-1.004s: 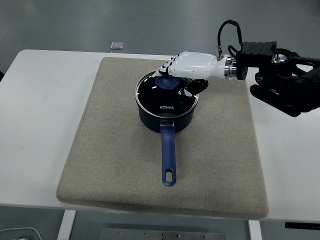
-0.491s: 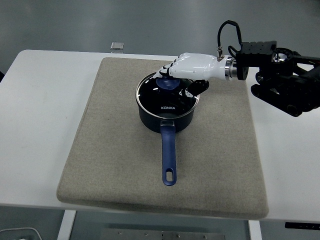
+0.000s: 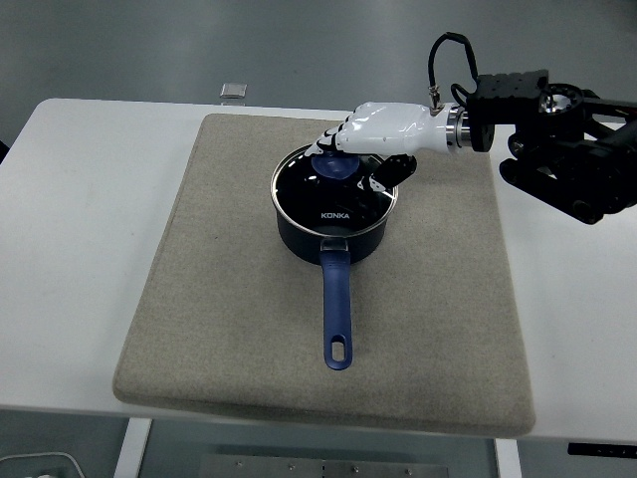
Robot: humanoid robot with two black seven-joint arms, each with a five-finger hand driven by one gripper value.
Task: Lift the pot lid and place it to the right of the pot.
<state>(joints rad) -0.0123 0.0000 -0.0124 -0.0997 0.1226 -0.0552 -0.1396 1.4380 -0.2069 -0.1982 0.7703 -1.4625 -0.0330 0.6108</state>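
Note:
A dark blue pot [image 3: 334, 237] with a long blue handle [image 3: 336, 304] stands on the grey mat [image 3: 219, 299], its handle pointing to the near edge. A glass lid [image 3: 317, 194] with a blue knob [image 3: 329, 167] rests on the pot. My right hand [image 3: 350, 149], white with black joints, reaches in from the right. Its fingers are curled around the knob, hiding part of it. I cannot tell whether the lid has left the rim. The left arm is out of view.
The mat covers the middle of the white table [image 3: 80, 199], with bare mat to the right of the pot [image 3: 448, 259]. A small clear square object [image 3: 232, 91] lies at the table's far edge. My black right forearm [image 3: 567, 149] hangs over the right side.
My right hand has barely moved, its fingers still around the knob. The pot has not moved.

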